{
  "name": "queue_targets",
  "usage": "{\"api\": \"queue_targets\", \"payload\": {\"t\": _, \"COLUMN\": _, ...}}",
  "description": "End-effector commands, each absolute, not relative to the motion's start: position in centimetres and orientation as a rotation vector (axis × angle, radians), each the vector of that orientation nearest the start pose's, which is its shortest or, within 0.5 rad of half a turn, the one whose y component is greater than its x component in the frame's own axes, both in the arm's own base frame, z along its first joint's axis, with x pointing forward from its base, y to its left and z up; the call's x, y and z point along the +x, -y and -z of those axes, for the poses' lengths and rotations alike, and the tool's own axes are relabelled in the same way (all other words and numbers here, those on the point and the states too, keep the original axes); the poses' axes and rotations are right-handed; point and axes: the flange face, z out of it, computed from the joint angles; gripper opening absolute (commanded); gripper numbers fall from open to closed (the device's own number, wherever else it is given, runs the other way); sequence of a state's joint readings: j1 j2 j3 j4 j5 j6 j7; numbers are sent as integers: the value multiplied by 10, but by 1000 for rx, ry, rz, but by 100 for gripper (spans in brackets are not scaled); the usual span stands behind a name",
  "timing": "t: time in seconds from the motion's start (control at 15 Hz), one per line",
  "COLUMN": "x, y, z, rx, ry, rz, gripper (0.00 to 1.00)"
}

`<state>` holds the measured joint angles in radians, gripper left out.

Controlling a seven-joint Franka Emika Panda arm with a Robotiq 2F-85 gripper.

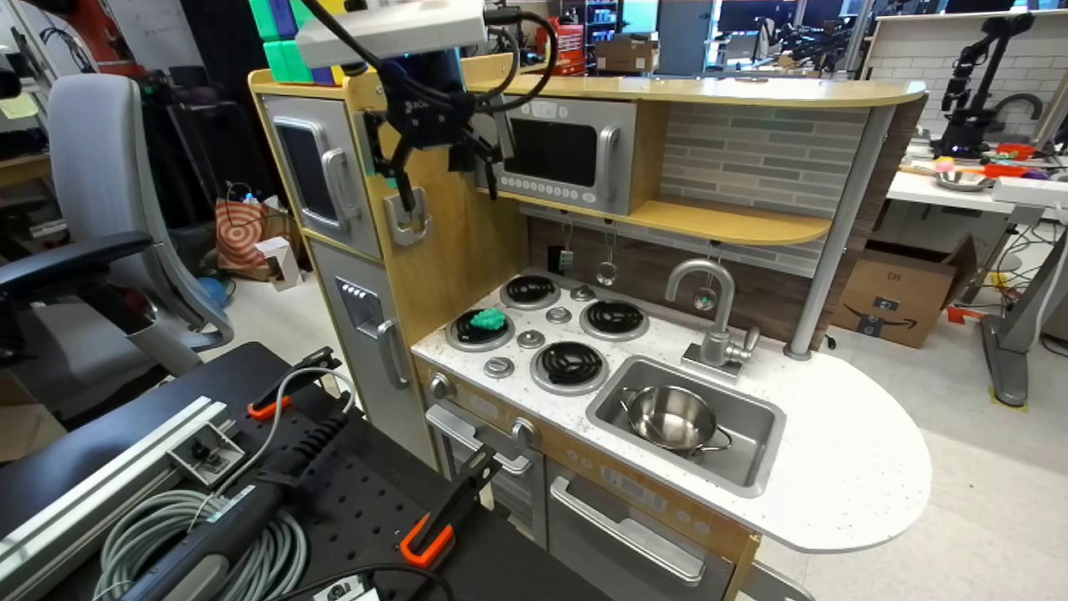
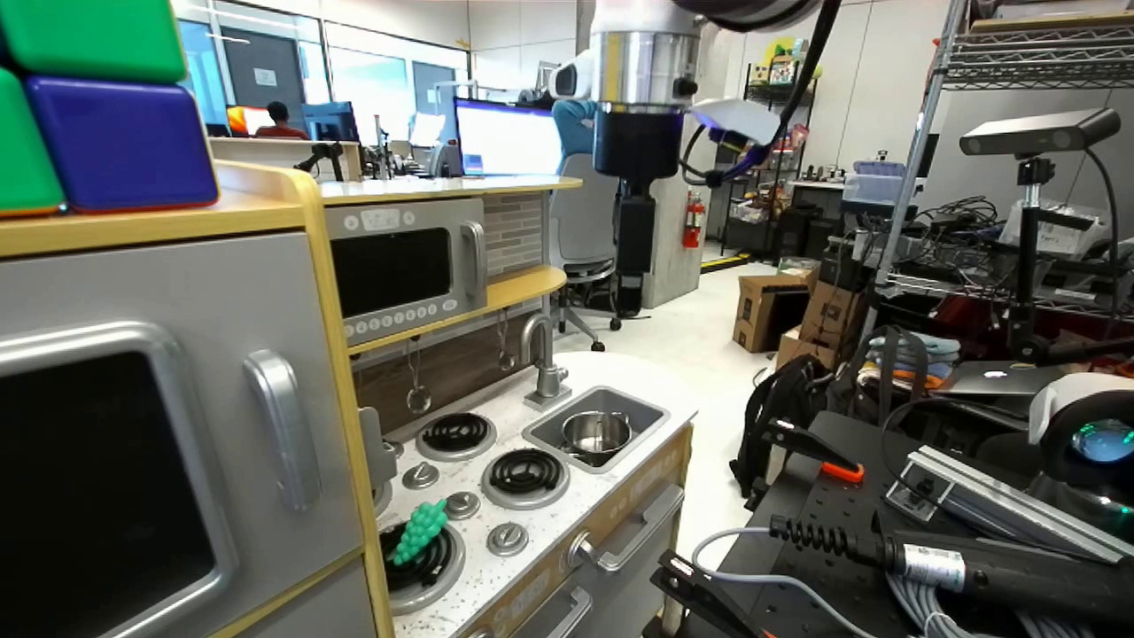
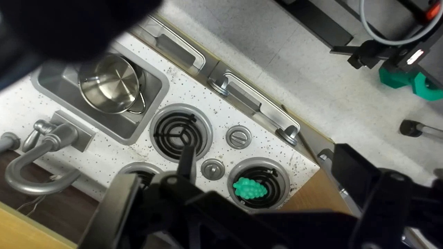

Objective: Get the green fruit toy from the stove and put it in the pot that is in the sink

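Observation:
The green fruit toy (image 1: 487, 319), shaped like a bunch of grapes, lies on a black burner of the white stove (image 1: 519, 392). It also shows in an exterior view (image 2: 420, 532) and in the wrist view (image 3: 250, 188). The silver pot (image 1: 670, 416) stands in the grey sink (image 1: 774, 455), and the wrist view shows the pot (image 3: 109, 84) from above; its inside looks empty. My gripper (image 1: 450, 199) is open and empty, high above the counter at microwave height, apart from the toy. In the wrist view the toy lies between and beyond the spread fingers (image 3: 263, 151).
A toy microwave (image 1: 551, 154) and a wooden shelf (image 1: 734, 221) stand behind the stove. A tall wooden side panel (image 1: 459, 242) rises beside the toy's burner. The curved faucet (image 1: 716, 309) stands behind the sink. A black table (image 1: 359, 501) with cables and clamps is in front.

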<state>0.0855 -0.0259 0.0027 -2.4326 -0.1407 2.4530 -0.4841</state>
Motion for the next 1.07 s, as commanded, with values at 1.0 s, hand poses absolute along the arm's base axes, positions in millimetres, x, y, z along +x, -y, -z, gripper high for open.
{"api": "queue_targets", "payload": {"t": 1.0, "x": 553, "y": -50, "z": -247, "rx": -3180, "ry": 1030, "rz": -302, "gripper": 100}}
